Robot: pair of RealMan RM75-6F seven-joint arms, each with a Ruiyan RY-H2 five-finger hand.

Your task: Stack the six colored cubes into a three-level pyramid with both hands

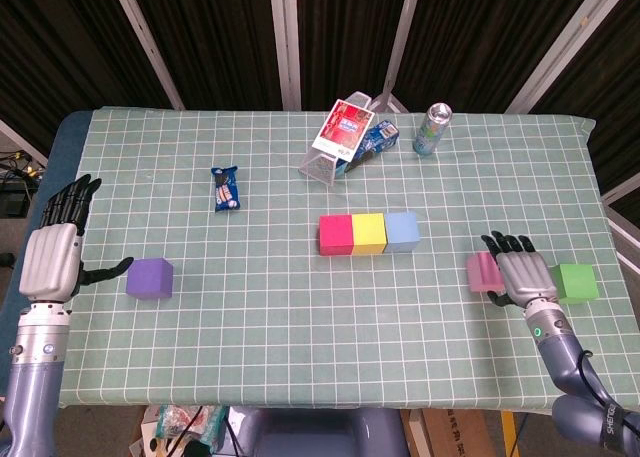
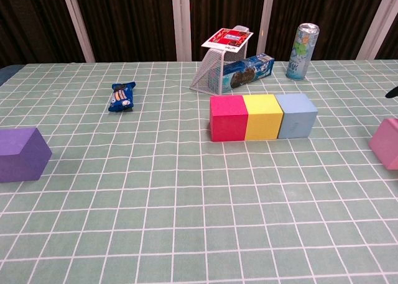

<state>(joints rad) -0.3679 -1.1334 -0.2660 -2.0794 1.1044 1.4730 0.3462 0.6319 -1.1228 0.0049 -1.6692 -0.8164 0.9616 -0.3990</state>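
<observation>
Flanking right hand (image 1: 522,275): pink cube (image 1: 483,273), green cube (image 1: 575,282)

Left robot hand (image 1: 52,259) sits out at the far left edge of the surface (image 1: 250,307), palm down, fingers straight and pointing away, thumb stuck out sideways, holding nothing. Right robot hand (image 1: 521,273) is low over the right side, fingers spread and also empty, forearm angling back toward the near right corner.

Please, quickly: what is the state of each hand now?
Left hand: open, holding nothing, beside the purple cube.
Right hand: open, beside the pink cube.
</observation>
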